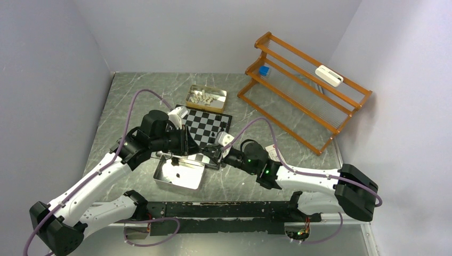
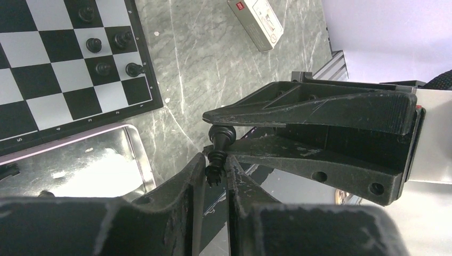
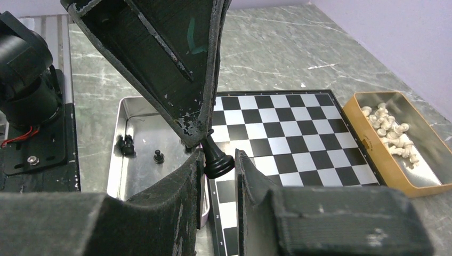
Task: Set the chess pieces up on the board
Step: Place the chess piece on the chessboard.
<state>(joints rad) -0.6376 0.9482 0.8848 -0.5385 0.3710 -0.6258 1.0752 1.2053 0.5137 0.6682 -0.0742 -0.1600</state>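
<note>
My two grippers meet over the near corner of the board [image 1: 209, 127], between it and the silver tray [image 1: 178, 176]. One black chess piece [image 2: 219, 143] lies between them. My left gripper [image 2: 216, 173] is shut on its crowned top. My right gripper [image 3: 219, 162] is opening at its round base [image 3: 217, 162]. In the top view they touch tip to tip, the left gripper [image 1: 199, 150] and the right gripper [image 1: 215, 153]. Several black pieces [image 2: 94, 45] stand near one edge of the board. A few black pieces [image 3: 127, 144] remain in the tray [image 3: 144, 114].
A gold tin [image 1: 205, 98] of cream-white pieces [image 3: 392, 130] sits just beyond the board. An orange wire rack [image 1: 304, 80] stands at the back right with a white box [image 1: 328, 74] and a blue block [image 1: 264, 70] on it. Grey walls close in on both sides.
</note>
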